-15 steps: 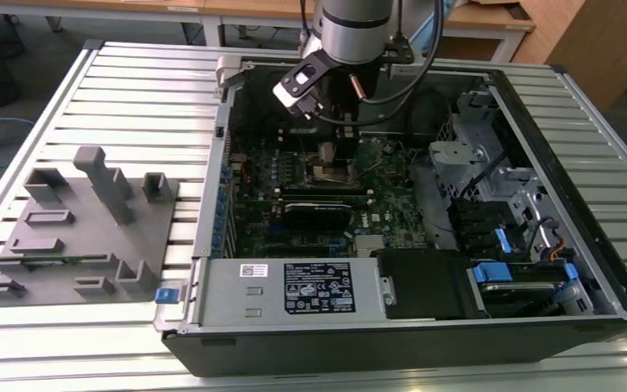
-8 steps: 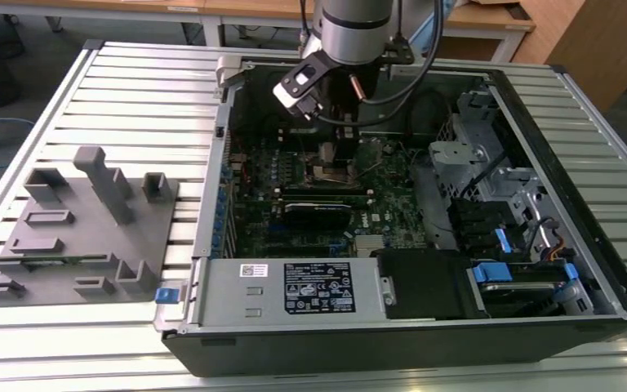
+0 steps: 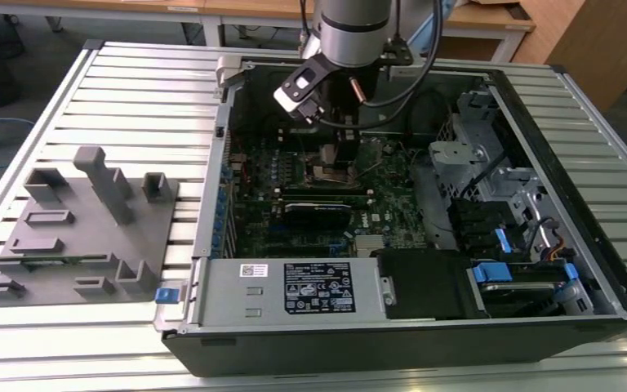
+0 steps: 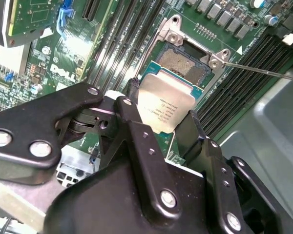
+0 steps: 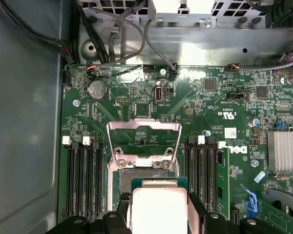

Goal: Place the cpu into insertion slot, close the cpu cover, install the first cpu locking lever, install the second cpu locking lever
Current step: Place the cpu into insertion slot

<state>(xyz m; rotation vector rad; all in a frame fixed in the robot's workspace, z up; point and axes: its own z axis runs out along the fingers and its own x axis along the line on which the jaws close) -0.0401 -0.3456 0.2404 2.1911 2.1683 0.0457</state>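
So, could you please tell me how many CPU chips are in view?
1. The cpu is gripped by the tool, just over the insertion slot, whose contacts look bare; the cpu cover stands open.

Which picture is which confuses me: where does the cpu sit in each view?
Exterior view: too small to pick out; the gripper hangs above the insertion slot, mid-board.
Second wrist view: the cpu sits between the fingers, overlapping the slot's edge.
First wrist view: the cpu lies beside the slot, opposite the raised cpu cover.
Shared landmark: the insertion slot.
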